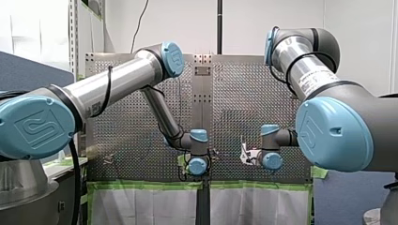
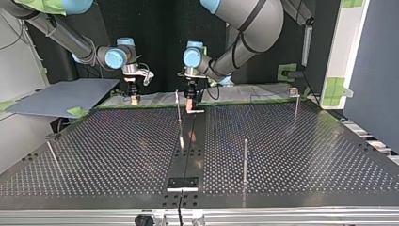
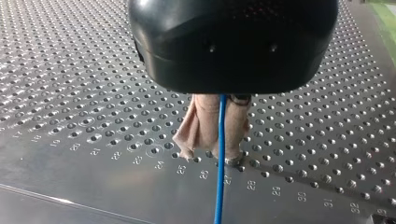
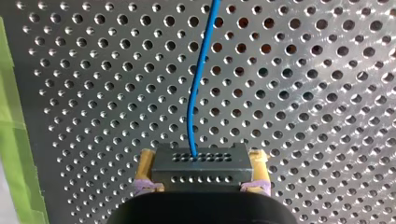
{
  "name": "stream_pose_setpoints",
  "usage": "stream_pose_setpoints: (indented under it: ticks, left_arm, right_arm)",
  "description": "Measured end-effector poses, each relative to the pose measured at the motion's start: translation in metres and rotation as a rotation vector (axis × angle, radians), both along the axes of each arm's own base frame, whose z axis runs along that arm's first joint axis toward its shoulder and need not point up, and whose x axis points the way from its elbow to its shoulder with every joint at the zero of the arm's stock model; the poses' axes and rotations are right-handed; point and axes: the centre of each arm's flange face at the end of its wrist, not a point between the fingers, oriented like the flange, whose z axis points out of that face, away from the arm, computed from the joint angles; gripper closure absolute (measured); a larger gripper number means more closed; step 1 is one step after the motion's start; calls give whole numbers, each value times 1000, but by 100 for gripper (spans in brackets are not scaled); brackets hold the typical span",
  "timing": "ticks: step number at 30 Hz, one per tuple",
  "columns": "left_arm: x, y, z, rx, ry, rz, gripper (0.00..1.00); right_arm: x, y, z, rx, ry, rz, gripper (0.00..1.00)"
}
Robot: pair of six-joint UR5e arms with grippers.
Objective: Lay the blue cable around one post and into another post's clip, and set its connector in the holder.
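Observation:
In the left wrist view my left gripper has its beige pads shut on the blue cable, just above the perforated table. The cable runs on past the fingertips. In the right wrist view my right gripper is shut with yellow pads on a dark connector block. The blue cable leaves the block and curves away over the plate. In the top view my left gripper hangs at the table's far middle. My right gripper hangs to its left, beyond the far edge.
Thin upright posts stand at the top view's centre, right of centre, left, and far right with a clip on top. A black holder plate lies at the near middle. Green tape lines the table edge.

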Motion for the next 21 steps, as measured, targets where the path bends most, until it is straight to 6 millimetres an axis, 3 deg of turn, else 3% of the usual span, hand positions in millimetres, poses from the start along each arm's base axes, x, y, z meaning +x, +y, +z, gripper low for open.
stream_pose_setpoints:
  ticks: [10,11,15,17,18,20,21]
  left_arm:
    - [1,0,1,12,6,2,100]
    - [1,0,1,14,8,3,92]
    - [1,3,0,26,23,6,84]
    - [2,5,-1,35,34,9,69]
    - [2,7,-2,39,40,11,69]
    - [4,11,-3,48,52,15,41]
    - [5,13,-4,54,58,15,41]
  right_arm:
    - [-8,-8,2,-5,-1,-32,100]
    - [-9,-8,2,-4,-1,-32,100]
    - [-9,-7,1,0,2,-32,100]
    - [-10,-7,1,7,6,-33,100]
    - [-10,-6,0,11,8,-33,100]
    - [-10,-6,0,16,11,-33,100]
    - [-10,-5,0,18,12,-33,100]
